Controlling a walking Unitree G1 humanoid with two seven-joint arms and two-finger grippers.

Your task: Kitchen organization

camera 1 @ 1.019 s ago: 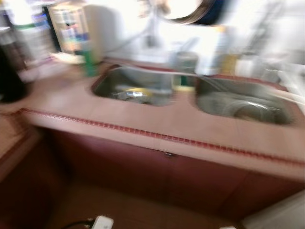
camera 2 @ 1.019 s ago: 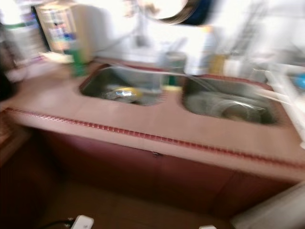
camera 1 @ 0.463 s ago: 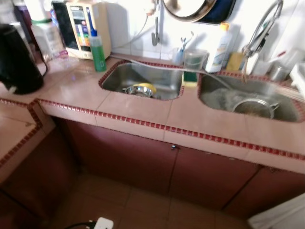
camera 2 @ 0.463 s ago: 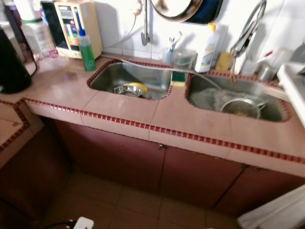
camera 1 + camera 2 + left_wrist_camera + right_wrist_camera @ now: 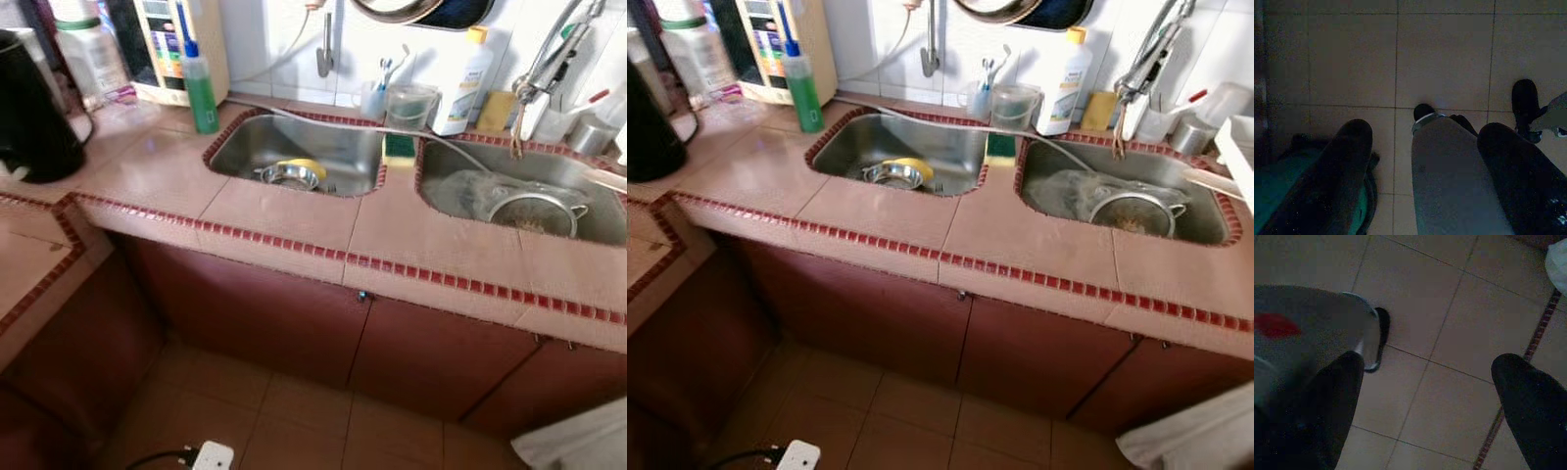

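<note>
A tiled bench [image 5: 294, 211] with two sunken steel basins is seen from above, its red-trimmed front edge running across the head views. Both arms are moving below it: the left gripper [image 5: 1425, 161] and the right gripper [image 5: 1425, 396] are pointed at the floor tiles [image 5: 1449, 333], each with its jaws spread apart and nothing held between them.

The things to be tidied lie up and forward of the jaws, well apart from both. In the left basin [image 5: 294, 147] a small steel bowl [image 5: 290, 176] is set touching something yellow [image 5: 306, 166] just behind it. In the right basin [image 5: 1136, 176] a metal strainer [image 5: 1132, 211] is rested beside a crumpled clear plastic sheet [image 5: 1063, 191]. A thin hose [image 5: 950, 122] is stretched across the back of both basins.

Along the bench's back edge are stood a green bottle [image 5: 203, 93], a clear tub [image 5: 409, 105], a white bottle with a yellow cap [image 5: 1061, 83] and a green sponge [image 5: 1000, 145] on the divider between the basins. A black kettle [image 5: 34, 117] is kept at the bench's left end.

By the layout, the bowl is judged nearer the left arm and the strainer nearer the right; either arm would first have to be raised over the front edge. No step of the tidying appears begun.
</note>
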